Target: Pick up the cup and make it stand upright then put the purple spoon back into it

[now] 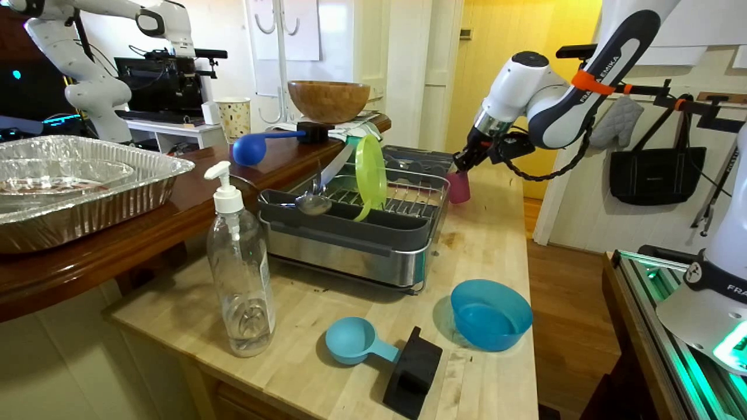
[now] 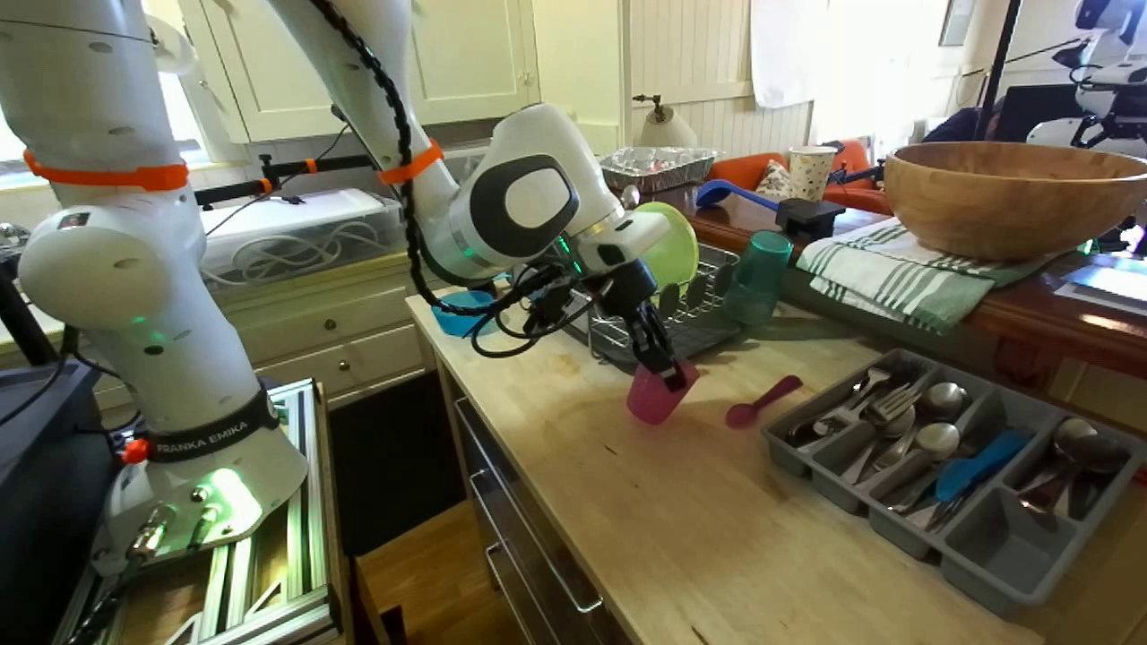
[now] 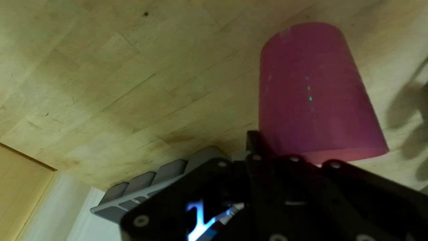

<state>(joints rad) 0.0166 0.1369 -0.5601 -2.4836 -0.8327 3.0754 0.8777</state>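
Note:
The pink-purple cup [image 2: 652,399] is tilted, its base toward the lower left and its rim toward my gripper [image 2: 668,372], in an exterior view. The cup also shows in an exterior view [image 1: 459,188] beyond the dish rack. In the wrist view the cup [image 3: 312,90] has its narrow base away from me and its wide rim close to my gripper [image 3: 258,142]. The fingers are shut on the cup's wall at the rim; one finger is partly hidden. I cannot tell whether the base touches the counter. The purple spoon [image 2: 755,408] lies on the counter beside the cup.
A grey cutlery tray [image 2: 1013,542] stands beyond the spoon. A dish rack [image 1: 362,265] with a green plate [image 1: 370,172] stands by the cup. A teal cup [image 2: 757,278] stands behind. A blue bowl [image 1: 487,303], scoop [image 1: 350,341] and pump bottle [image 1: 242,291] are further along.

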